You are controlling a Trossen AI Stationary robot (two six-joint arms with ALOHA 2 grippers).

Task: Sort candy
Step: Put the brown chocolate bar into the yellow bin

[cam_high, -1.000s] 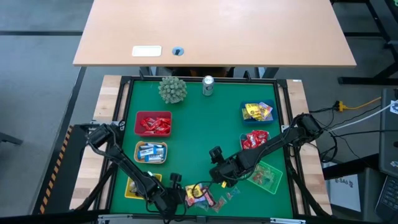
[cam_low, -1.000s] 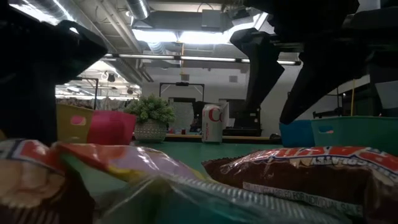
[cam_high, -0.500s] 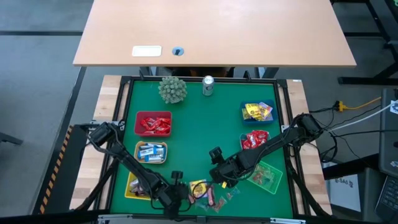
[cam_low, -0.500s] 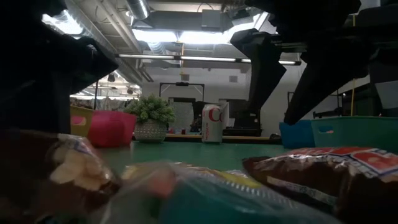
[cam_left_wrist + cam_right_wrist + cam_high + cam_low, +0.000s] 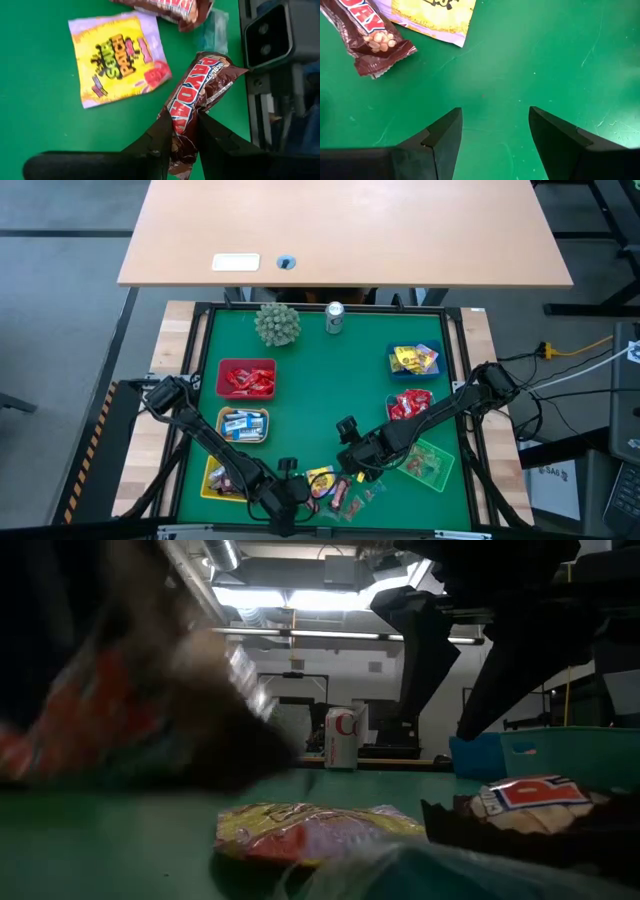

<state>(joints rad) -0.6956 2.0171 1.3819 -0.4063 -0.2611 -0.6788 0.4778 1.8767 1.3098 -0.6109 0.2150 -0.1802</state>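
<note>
Two grippers down at the desk's (image 5: pixel 320 400) near edge: your left gripper (image 5: pixel 186 131) has its fingers pinching a brown candy bar (image 5: pixel 195 102) beside the yellow pack (image 5: pixel 117 57); right gripper (image 5: pixel 495 130) hovers nearby, fingers spread.

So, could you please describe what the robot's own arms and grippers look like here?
Both arms are dark, nearly black, jointed links with black cables looped along them. The left gripper and right gripper each end in two flat, matte black, wedge-shaped fingers, tapering to angled tips. No markings are visible on them.
</note>
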